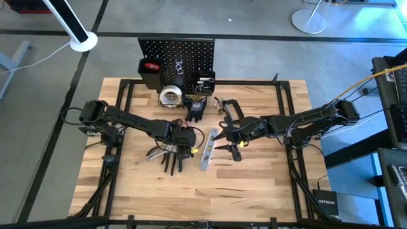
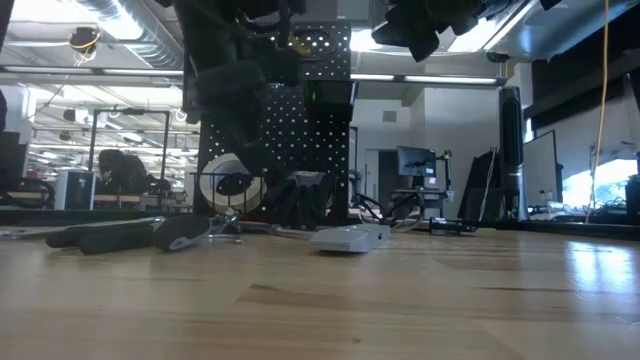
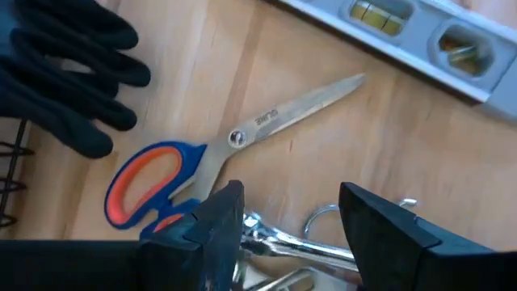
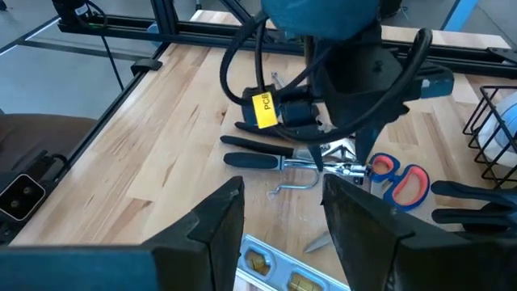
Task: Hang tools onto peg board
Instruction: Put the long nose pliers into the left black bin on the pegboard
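the left gripper hovered low over a cluster of tools at the centre of the table, its fingers apart and straddling a silver-jawed tool, probably lined up so they could close on its shiny metal; nothing was gripped yet. the scissors, orange and blue at the handles, lay flat just beside that tool, blades together. a black glove lay near them, fingers splayed.

the silver level bar lay on the wood between the two arms, at about 3 o'clock from the left gripper. the right gripper hung above the table on the level's far side, fingers apart and holding nothing, seemingly kept clear while the other arm worked.

the peg board stood upright at the table's 12 o'clock edge. the pale tape roll sat at its foot, not hung.
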